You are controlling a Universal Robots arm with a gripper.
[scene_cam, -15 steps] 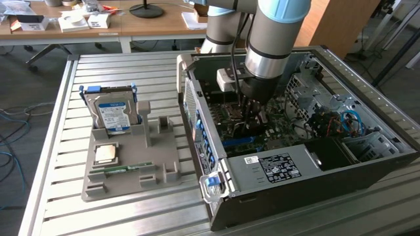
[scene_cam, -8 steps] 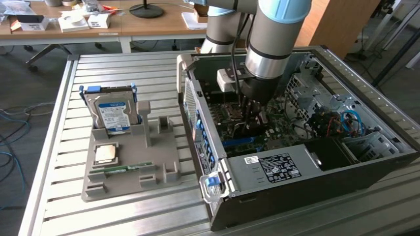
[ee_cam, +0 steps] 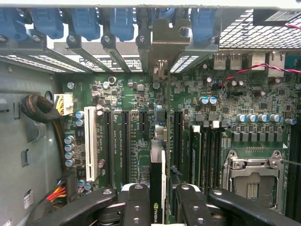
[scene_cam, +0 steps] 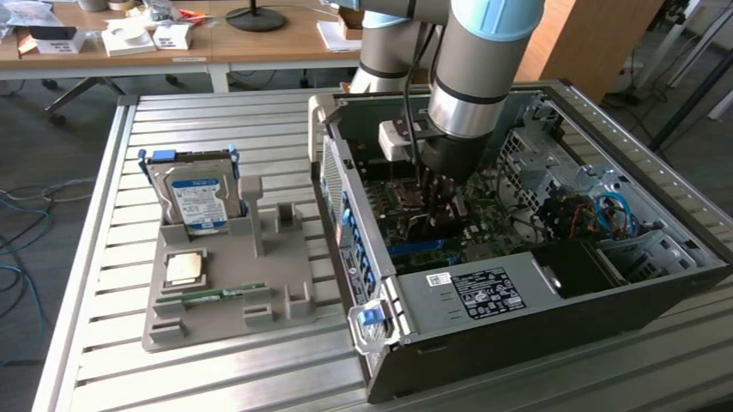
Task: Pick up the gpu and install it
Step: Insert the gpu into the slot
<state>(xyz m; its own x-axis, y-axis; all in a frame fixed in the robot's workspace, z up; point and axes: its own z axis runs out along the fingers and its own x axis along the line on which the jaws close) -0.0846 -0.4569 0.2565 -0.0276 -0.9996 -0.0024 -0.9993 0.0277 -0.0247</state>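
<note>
Black gpu [ee_cam: 156, 181] gripped edge-on above the motherboard [ee_cam: 136, 99]

We see the jaws clamped on the card, which stands directly between them over the motherboard. Its long axis runs toward the blue rear slot clips [ee_cam: 122, 21].

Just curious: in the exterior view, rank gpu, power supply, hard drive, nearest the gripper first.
1. gpu: gripped by the gripper.
2. power supply: inside the case, nearby.
3. hard drive: outside, on the tray, exterior view's left.
</note>
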